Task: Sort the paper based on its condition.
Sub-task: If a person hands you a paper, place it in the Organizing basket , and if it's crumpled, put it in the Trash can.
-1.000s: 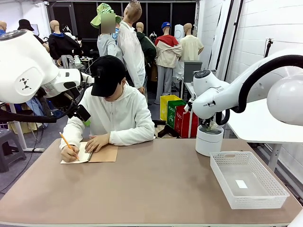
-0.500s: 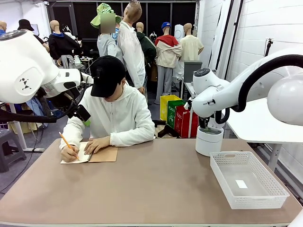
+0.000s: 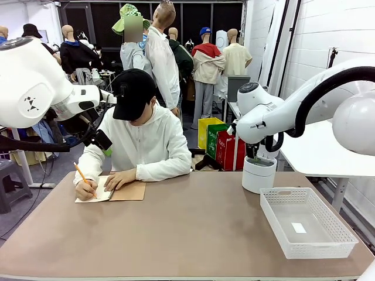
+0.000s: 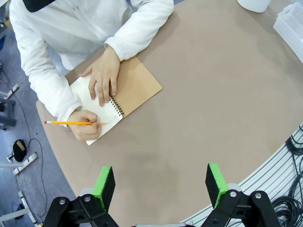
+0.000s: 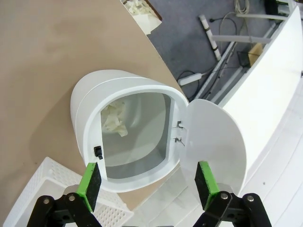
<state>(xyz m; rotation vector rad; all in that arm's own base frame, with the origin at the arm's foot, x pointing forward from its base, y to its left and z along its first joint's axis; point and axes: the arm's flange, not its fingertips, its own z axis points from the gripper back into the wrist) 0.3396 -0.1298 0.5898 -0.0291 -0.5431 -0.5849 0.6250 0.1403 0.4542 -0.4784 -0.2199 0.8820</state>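
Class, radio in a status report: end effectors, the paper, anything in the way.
Left end effector open, above the table. Right end effector open, over the open white bin. Paper in the notebook; person's hands on it, writing.

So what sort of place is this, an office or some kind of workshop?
Most likely a robotics lab, not an office. A white robot left arm and right arm flank a plain table where a person writes in a notebook, and loose cables lie beside it.
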